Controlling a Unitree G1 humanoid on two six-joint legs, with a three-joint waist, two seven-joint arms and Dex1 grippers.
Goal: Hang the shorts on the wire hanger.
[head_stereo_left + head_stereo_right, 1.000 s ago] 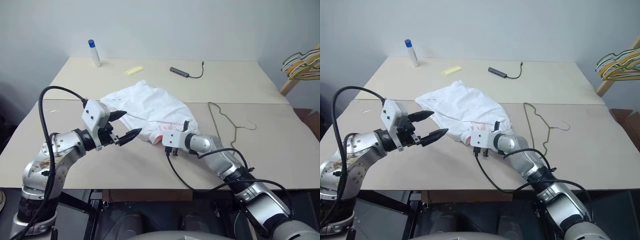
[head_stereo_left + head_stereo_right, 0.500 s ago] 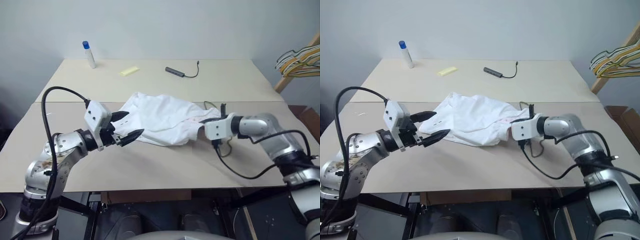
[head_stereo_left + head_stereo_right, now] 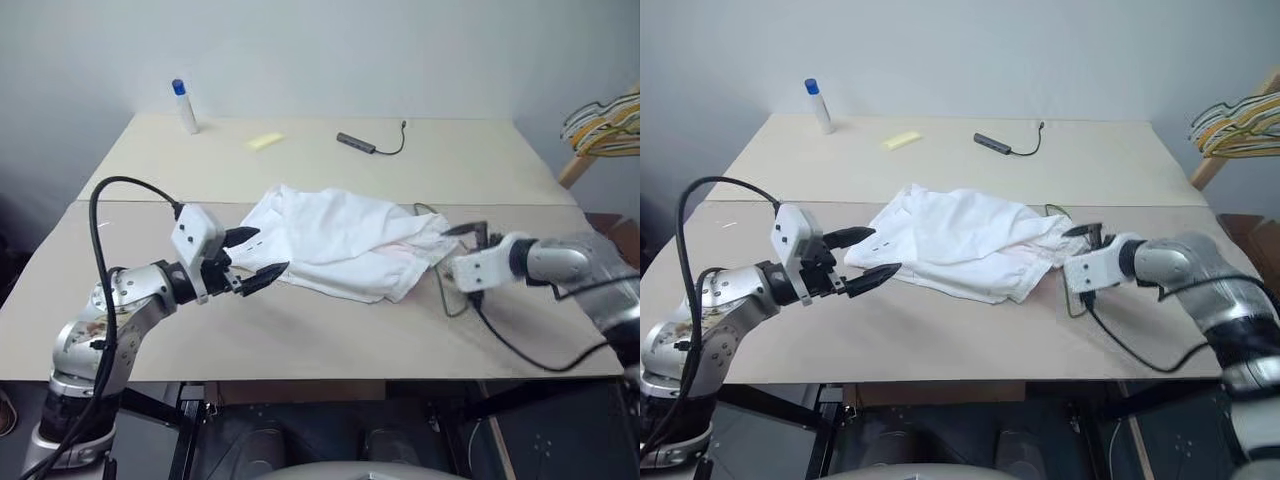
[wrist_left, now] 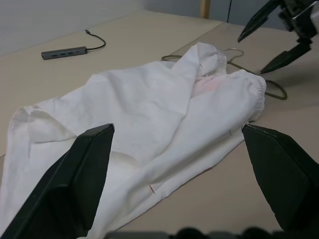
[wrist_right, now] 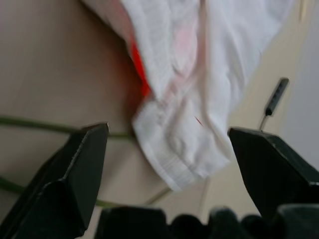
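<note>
The desk (image 3: 330, 150) carried the shorts (image 3: 345, 240) spread across its middle, long axis running left to right, gathered waistband toward the robot's right and now overlapping the wire hanger (image 3: 448, 300). A second earlier they lay bunched nearer the centre, clear of it. The right gripper (image 3: 468, 238) had dragged them over, let go and pulled back, fingers wide apart. The left gripper (image 3: 255, 255) hovered at their left edge, fingers apart. Threading probably came next.
</note>
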